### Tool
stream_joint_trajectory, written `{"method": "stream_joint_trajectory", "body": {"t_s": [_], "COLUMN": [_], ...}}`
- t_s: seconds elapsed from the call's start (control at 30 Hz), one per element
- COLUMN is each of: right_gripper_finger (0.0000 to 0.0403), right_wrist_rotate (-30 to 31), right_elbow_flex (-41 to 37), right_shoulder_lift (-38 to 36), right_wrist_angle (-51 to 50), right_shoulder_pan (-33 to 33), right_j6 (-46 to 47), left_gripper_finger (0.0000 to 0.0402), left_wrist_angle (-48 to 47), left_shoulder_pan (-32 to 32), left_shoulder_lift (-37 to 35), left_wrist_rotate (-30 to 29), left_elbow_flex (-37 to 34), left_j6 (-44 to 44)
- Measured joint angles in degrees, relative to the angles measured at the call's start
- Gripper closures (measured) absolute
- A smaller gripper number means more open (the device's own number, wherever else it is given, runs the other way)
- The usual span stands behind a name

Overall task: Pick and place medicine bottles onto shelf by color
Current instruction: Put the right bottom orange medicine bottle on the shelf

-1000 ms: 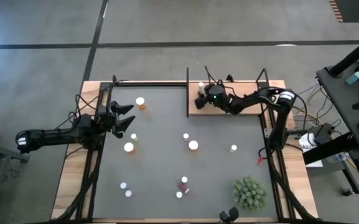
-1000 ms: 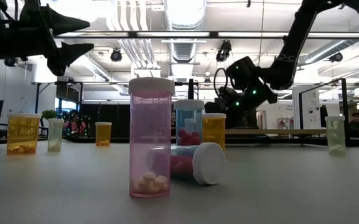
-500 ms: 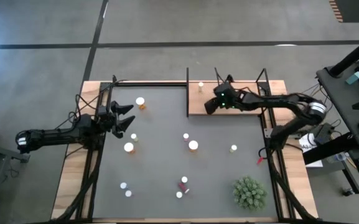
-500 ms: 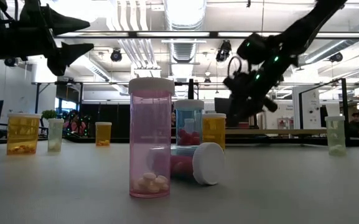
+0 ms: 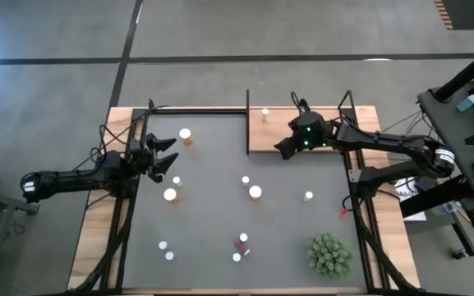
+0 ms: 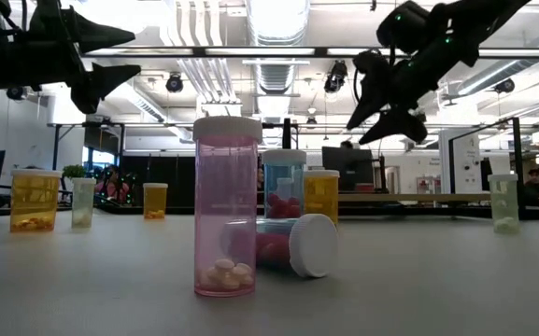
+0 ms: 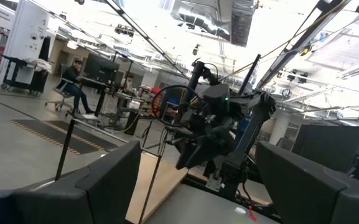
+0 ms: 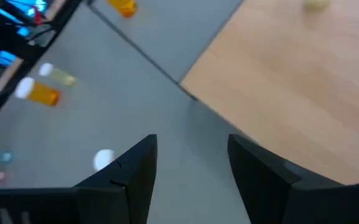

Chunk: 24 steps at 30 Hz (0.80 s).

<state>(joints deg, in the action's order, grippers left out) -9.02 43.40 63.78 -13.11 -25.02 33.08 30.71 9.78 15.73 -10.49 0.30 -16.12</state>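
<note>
Small white-capped medicine bottles stand scattered on the dark mat (image 5: 212, 214): an orange one (image 5: 186, 134) at the far left, a pink one (image 5: 246, 181) mid-mat, a pale green one (image 5: 308, 196) to the right. One pale bottle (image 5: 264, 113) stands on the wooden shelf (image 5: 319, 115), at its far left corner. My right gripper (image 5: 279, 149) hangs open and empty high over the shelf's near left edge, its fingers (image 8: 135, 168) apart. My left gripper (image 5: 173, 154) waits open above the mat's left side.
A green spiky plant (image 5: 329, 253) stands at the mat's near right corner. In the low view a tall pink bottle (image 6: 226, 207) stands closest, with a tipped bottle (image 6: 288, 246) lying behind it. Black frame posts (image 5: 247, 123) edge the shelf.
My right gripper has risen from low over the shelf's left end and drawn back toward the table's right and near edges, tipping up from a steep downward slant. The pale bottle stays standing on the shelf's far left corner.
</note>
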Motion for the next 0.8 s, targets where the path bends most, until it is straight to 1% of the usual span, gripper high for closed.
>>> {"method": "stream_joint_trajectory", "body": {"t_s": [0.17, 0.53, 0.8], "right_gripper_finger": [0.0203, 0.0136, 0.0133], "right_wrist_rotate": [-0.02, -0.44, 0.40], "right_elbow_flex": [0.04, 0.49, 4.90], "right_shoulder_lift": [0.06, 1.35, 4.05], "right_wrist_angle": [0.12, -0.10, -0.17], "right_shoulder_pan": [2.98, 8.99, 14.57], "right_j6": [-0.08, 0.79, 3.98], "left_gripper_finger": [0.0100, 0.0100, 0.0100], "left_wrist_angle": [0.01, 0.08, 0.10], "left_shoulder_pan": [0.00, 0.00, 0.00], "left_shoulder_lift": [0.00, 0.00, 0.00], "left_wrist_rotate": [-0.01, 0.01, -0.01], "left_elbow_flex": [0.00, 0.00, 0.00], "left_j6": [0.00, 0.00, 0.00]}}
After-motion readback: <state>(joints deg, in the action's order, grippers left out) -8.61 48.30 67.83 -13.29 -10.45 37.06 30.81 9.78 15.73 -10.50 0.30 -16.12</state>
